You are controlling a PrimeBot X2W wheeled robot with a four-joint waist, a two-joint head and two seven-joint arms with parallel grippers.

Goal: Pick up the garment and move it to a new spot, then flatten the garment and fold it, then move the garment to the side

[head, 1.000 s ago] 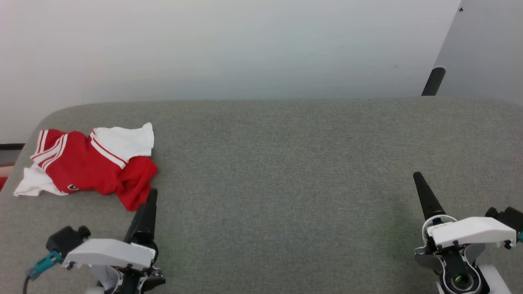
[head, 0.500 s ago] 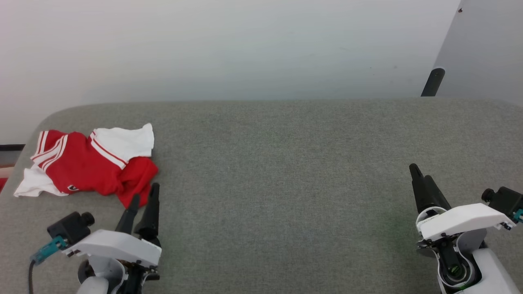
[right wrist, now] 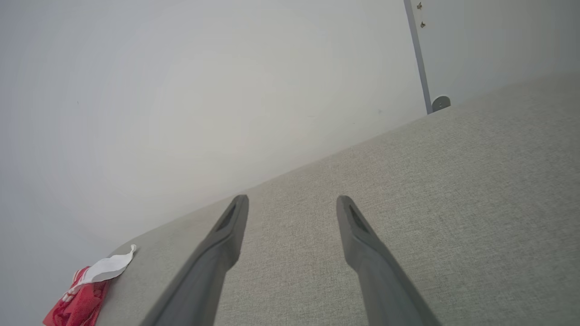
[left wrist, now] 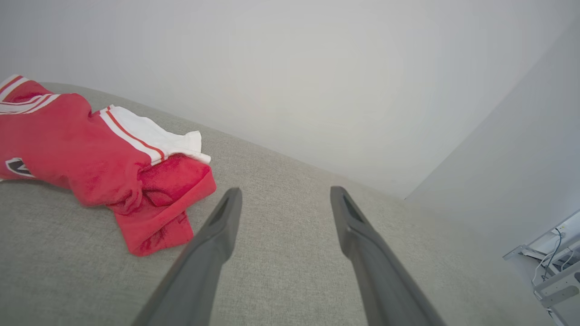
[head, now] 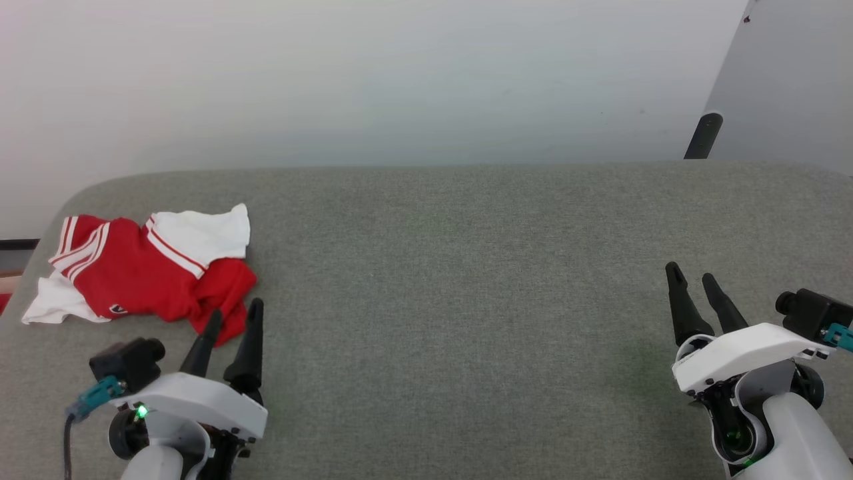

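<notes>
Your left gripper (head: 236, 309) is hovering, jaws spread wide, just beside the crumpled garment (head: 143, 273), which is lying at the far left of the grey bench (head: 466, 280). Your right gripper (head: 690, 272) is hanging wide open at the near right.

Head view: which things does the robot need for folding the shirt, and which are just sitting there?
For the job:
- red-and-white shirt, crumpled at the far left of the grey padded surface
- left gripper, open, close to the shirt
- right gripper, open, far from the shirt

Just there:
- dark post behind the surface
- white wall
</notes>
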